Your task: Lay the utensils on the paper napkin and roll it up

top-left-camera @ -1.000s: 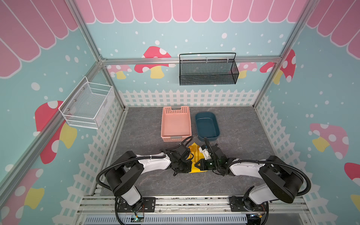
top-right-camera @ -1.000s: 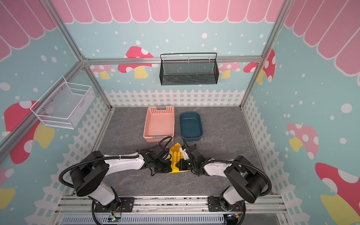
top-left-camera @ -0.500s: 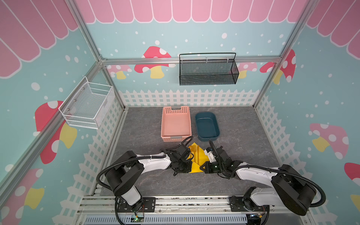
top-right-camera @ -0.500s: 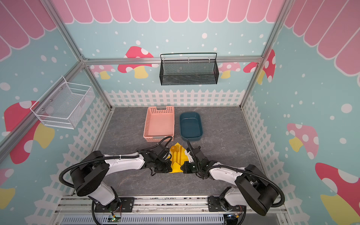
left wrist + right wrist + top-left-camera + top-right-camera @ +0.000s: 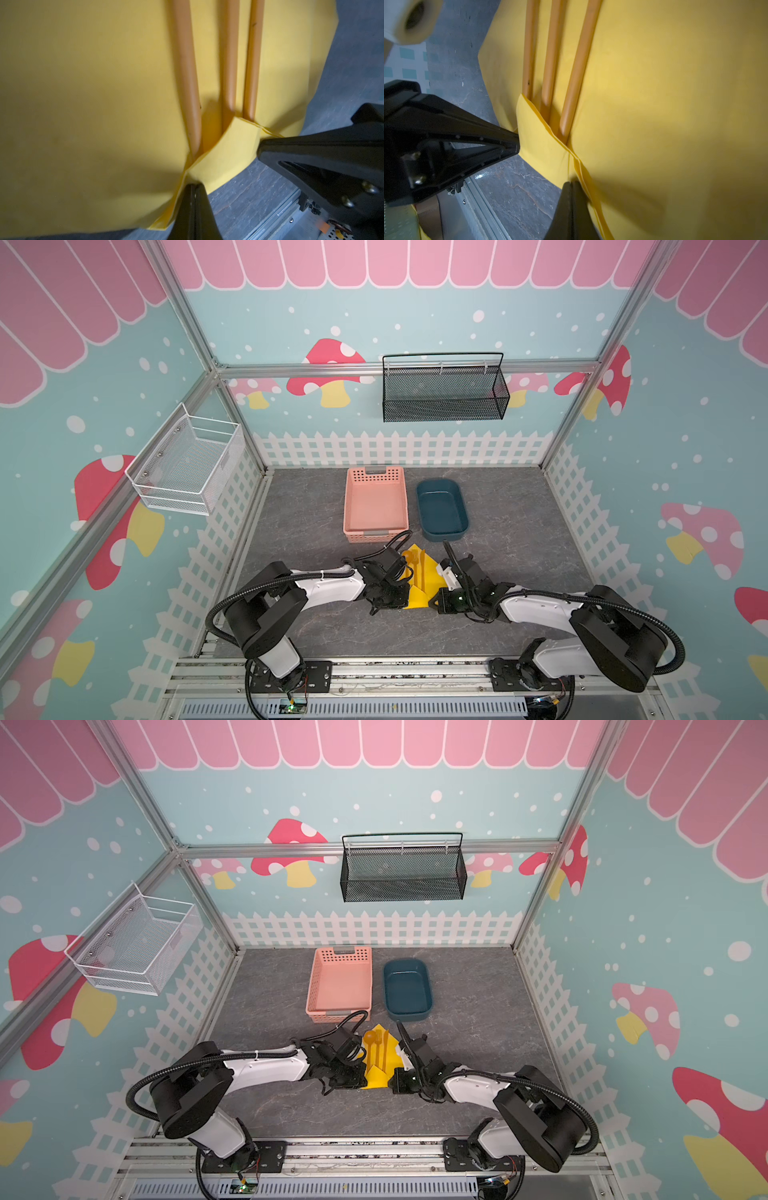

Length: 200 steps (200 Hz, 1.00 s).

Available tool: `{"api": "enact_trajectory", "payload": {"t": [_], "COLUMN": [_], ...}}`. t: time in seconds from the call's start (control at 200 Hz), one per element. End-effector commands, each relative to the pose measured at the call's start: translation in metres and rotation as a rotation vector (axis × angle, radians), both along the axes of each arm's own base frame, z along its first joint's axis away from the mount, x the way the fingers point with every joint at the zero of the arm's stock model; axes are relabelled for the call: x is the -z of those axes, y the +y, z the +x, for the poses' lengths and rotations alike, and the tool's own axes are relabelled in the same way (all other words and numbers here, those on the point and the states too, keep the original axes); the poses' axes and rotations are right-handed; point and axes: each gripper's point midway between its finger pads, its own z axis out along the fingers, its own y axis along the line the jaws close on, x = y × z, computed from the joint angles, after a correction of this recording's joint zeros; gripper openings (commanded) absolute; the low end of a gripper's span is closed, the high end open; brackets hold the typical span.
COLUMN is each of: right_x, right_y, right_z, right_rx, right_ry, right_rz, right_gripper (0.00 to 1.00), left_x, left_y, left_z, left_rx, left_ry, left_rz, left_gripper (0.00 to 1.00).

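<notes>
Grey tabletop [image 5: 316, 531] | paper napkin [image 5: 83, 93] folded over orange utensils [image 5: 187, 72] | left hand [image 5: 192, 188], right hand [image 5: 571, 185] pinch it

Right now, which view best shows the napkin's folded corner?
Left wrist: the paper napkin's folded corner sits central and lit, against the utensil handles. Right wrist shows it more obliquely; in both top views it's a tiny yellow triangle.

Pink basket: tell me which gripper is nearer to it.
Left. The left gripper is at the near edge of the paper napkin, below the pink basket in a top view; the right gripper is at that edge too, farther right, below the blue tub.
</notes>
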Motion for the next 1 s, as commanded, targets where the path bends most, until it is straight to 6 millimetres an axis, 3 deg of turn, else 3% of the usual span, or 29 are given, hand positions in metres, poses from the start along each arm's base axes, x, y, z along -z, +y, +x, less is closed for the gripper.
{"api": "enact_trajectory", "payload": {"t": [0.0,0.66,0.996], "right_x": [0.019,0.035,0.025], "right_y": [-0.017,-0.063,-0.072], "right_z": [-0.003,-0.019,-0.018], "right_rx": [0.028,0.085,0.102], "right_ry": [0.030,0.091,0.070], "right_rz": [-0.106,-0.331,-0.369], "right_gripper": [0.03,0.02,0.02], "left_x": [0.006,0.008,0.009], "left_y": [0.006,0.007,0.007], "left_z": [-0.002,-0.004,-0.003], "left_rx": [-0.014,-0.008,-0.008], "left_ry": [0.013,0.021,0.021], "left_rz": [0.041,0.047,0.050], "left_gripper": [0.00,0.00,0.00]}}
